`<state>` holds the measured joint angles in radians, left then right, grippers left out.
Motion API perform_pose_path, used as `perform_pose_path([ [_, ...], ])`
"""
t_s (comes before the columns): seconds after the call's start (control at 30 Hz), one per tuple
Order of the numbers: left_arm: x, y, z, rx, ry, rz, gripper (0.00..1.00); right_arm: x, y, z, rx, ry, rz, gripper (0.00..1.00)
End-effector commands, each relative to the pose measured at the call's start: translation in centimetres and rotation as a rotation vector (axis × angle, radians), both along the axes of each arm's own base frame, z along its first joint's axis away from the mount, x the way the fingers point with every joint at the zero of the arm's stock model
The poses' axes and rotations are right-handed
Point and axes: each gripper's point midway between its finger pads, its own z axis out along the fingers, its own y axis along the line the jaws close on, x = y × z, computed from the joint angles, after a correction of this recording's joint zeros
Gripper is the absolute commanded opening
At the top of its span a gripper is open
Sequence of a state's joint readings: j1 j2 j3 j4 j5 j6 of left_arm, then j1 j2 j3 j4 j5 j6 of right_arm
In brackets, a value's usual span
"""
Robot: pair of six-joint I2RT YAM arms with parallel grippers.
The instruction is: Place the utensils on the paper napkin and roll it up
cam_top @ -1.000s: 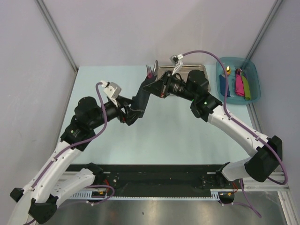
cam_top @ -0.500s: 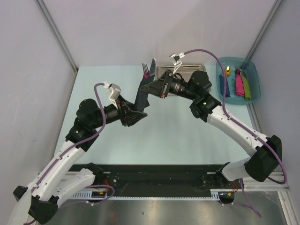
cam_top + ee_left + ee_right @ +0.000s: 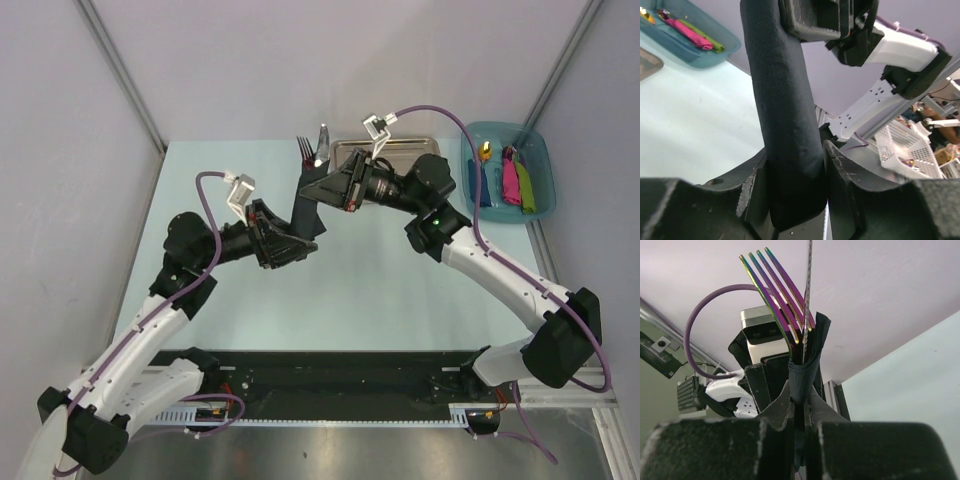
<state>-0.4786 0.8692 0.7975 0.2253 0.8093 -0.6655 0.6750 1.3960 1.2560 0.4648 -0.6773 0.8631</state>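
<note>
Grips napkin (image 3: 303, 212) roll's lower end in left gripper (image 3: 796, 167), jaws partway closed against it. Pinches upper part tight in right gripper (image 3: 799, 390), just below fork (image 3: 777, 290) tines.

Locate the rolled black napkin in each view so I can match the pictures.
Top external: napkin roll upper centre, slanting between both grippers, with the fork poking out.
Left wrist: thick black column through the centre, between the left gripper fingers.
Right wrist: thin black edge at centre, below the fork tines.
Shared landmark: the right gripper clamping the roll.
</note>
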Motion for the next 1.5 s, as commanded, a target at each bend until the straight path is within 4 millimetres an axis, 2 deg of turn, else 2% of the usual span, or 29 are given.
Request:
perform_pose_path([
  [0.0, -1.2, 0.2, 2.8, -0.075, -0.070, -0.050, 0.47, -2.1, -0.6, 2.3, 0.061, -0.093, 0.047, 0.00],
  [0.2, -1.4, 0.3, 3.3, -0.083, -0.080, -0.066, 0.45, -2.8, -0.7, 2.0, 0.058, -0.101, 0.075, 0.00],
  [0.57, -1.5, -0.3, 1.7, -0.057, -0.011, -0.118, 0.38, -3.5, -0.1, 2.9, 0.080, -0.128, 0.109, 0.00],
  [0.7, -1.7, -0.5, 1.5, -0.057, 0.001, -0.147, 0.29, -3.8, 0.2, 2.7, 0.075, -0.133, 0.122, 0.00],
  [0.83, -2.2, -0.5, 1.6, -0.067, 0.007, -0.174, 0.24, -4.0, 0.3, 2.7, 0.073, -0.143, 0.135, 0.00],
  [0.87, -2.3, -0.5, 1.6, -0.069, 0.001, -0.176, 0.20, -4.2, 0.4, 2.7, 0.073, -0.145, 0.141, 0.00],
  [0.9, -2.3, -0.5, 1.6, -0.069, -0.004, -0.176, 0.07, -4.3, 0.4, 2.7, 0.073, -0.149, 0.145, 0.00],
  [0.93, -2.4, -0.4, 1.6, -0.070, -0.011, -0.172, 0.00, -4.3, 0.4, 2.7, 0.073, -0.151, 0.146, 0.00],
  [1.1, -1.9, 0.1, 2.5, -0.087, -0.086, -0.097, 0.00, -4.4, 0.4, 2.6, 0.061, -0.174, 0.145, 0.00],
  [1.2, -1.1, 0.6, 3.4, -0.090, -0.156, -0.023, 0.00, -4.0, 0.2, 2.8, 0.045, -0.200, 0.125, 0.20],
  [1.3, -0.7, 0.9, 4.4, -0.101, -0.198, 0.017, 0.00, -3.7, 0.0, 2.5, 0.022, -0.211, 0.107, 0.33],
  [1.33, -0.6, 0.9, 4.6, -0.108, -0.212, 0.021, 0.00, -3.7, 0.0, 2.5, 0.018, -0.208, 0.105, 0.44],
  [1.4, -0.5, 1.0, 5.1, -0.113, -0.232, 0.036, 0.00, -3.6, -0.1, 2.3, 0.008, -0.206, 0.098, 0.55],
  [1.43, -0.4, 1.1, 5.4, -0.117, -0.246, 0.039, 0.00, -3.5, -0.1, 2.1, 0.004, -0.204, 0.095, 0.64],
  [1.47, -0.3, 1.1, 5.6, -0.120, -0.256, 0.042, 0.00, -3.6, -0.3, 2.2, 0.003, -0.204, 0.093, 0.68],
])
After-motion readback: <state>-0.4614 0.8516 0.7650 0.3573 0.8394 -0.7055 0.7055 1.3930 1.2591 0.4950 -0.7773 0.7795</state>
